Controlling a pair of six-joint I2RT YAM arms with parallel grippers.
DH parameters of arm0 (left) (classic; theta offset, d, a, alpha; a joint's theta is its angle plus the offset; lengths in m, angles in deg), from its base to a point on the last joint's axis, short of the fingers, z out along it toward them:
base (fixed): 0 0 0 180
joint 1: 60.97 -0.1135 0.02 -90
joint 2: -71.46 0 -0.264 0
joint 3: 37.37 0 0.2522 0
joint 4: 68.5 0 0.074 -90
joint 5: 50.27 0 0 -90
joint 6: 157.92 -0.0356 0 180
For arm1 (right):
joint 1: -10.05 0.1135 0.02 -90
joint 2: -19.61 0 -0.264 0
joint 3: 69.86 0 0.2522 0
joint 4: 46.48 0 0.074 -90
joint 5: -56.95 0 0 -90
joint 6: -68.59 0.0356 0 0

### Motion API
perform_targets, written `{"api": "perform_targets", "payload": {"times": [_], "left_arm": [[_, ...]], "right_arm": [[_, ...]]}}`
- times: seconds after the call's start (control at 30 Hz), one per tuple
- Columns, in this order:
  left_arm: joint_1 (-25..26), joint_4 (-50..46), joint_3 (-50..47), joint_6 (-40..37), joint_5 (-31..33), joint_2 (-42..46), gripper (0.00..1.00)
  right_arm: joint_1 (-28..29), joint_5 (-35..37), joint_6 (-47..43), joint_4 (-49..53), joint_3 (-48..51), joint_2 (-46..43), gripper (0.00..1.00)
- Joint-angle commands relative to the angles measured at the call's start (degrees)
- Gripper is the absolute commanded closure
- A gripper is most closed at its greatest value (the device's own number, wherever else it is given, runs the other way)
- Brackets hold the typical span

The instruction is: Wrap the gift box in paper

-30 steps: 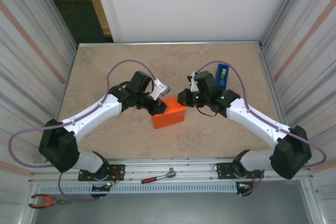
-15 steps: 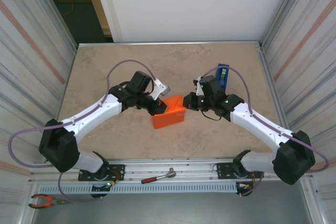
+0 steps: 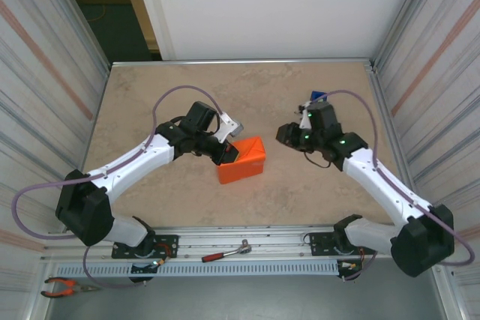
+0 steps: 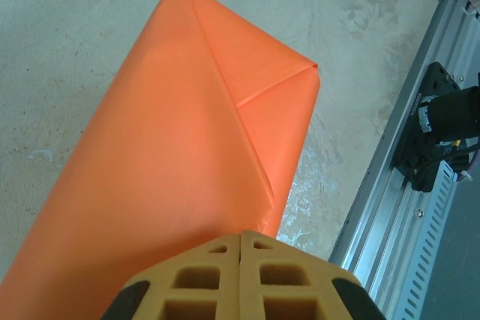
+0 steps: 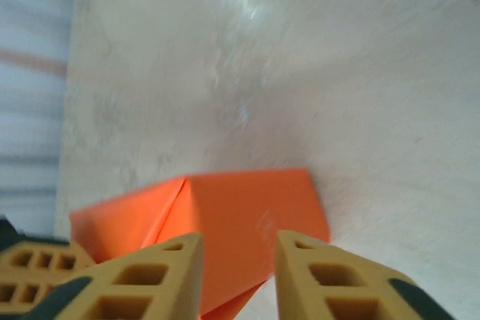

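**A:** How far along are we with the wrapping?

**B:** Well along, we judge. The orange paper (image 3: 244, 161) is folded into a compact parcel in the middle of the tabletop (image 3: 150, 95), between our two arms. The gift box is hidden, and we take it to be inside. We see no tape on the folds, so sealing looks like what is left. The blue tape dispenser (image 3: 318, 97) peeks out behind our right arm.

**A:** And our tools?

**B:** Our left tool (image 4: 240, 249) is closed, tips together, resting on the parcel and apparently pinning it down. Our right tool (image 5: 238, 243) is open and holds nothing, hanging near the parcel's right end without touching it.

**A:** What do the wrist views add?

**B:** From above, the parcel reads as a plain orange block. The left wrist view shows a triangular flap folded flat over one end, with crisp creases. The right wrist view is somewhat blurred, but it shows a diagonal crease on the side facing it. The top view gives us the layout of the arms, parcel and dispenser.
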Motion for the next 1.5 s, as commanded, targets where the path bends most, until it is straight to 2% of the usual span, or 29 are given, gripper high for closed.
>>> {"api": "perform_targets", "payload": {"times": [0.0, 0.07, 0.17, 0.27, 0.33, 0.43, 0.53, 0.77, 1.0, 1.23, 1.47], "left_arm": [[0.19, -2.8, -1.58, -1.26, 1.27, -1.97, 1.0], [0.19, -2.78, -1.7, -1.21, 1.35, -1.83, 1.0], [0.19, -2.95, -1.83, -1.2, 1.43, -1.89, 1.0], [0.18, -2.96, -2.03, -1.13, 1.55, -1.88, 1.0], [0.19, -2.82, -2.06, -1.07, 1.37, -2.07, 1.0], [0.24, -2.85, -2.19, -1.03, 1.31, -2.18, 1.0], [0.2, -2.75, -2.3, -0.91, 1.3, -2.26, 1.0], [0.14, -2.61, -2.3, -0.87, 0.78, -2.62, 1.0], [0.19, -2.65, -2.32, -0.95, 0.63, -2.78, 1.0], [0.19, -2.89, -2.38, -1.44, 0.99, -2.6, 1.0], [0.11, -2.89, -2.41, -1.57, 0.82, -2.95, 1.0]], "right_arm": [[-4.37, 0.26, -1.74, 2.67, -2.24, -1.87, 0.63], [-6.56, -3.73, -1.2, 1.87, -2.96, -0.81, 0.63], [-8.24, -5.19, -0.99, 1.38, -3.81, 1.79, 0.63], [-8.84, -10.24, 1.66, -3.53, -3.51, 4.17, 0.67], [-6.47, -12.29, 3.75, -7.27, -3.76, 6.0, 0.78], [-0.52, -10.31, 3.29, -7.4, -6.03, 8.55, 0.92], [4.5, -8.53, 3.26, -7.56, -7.12, 10.74, 1.0], [11.91, -7.09, 3.99, -9.06, -8.19, 13.98, 1.0], [15.7, -6.34, 3.69, -8.77, -8.44, 17.18, 1.0], [16.26, -5.15, 2.2, -4.59, -5.08, 15.92, 1.0], [13.19, -7.51, -0.38, -1.49, -6.83, 13.11, 1.0]]}}
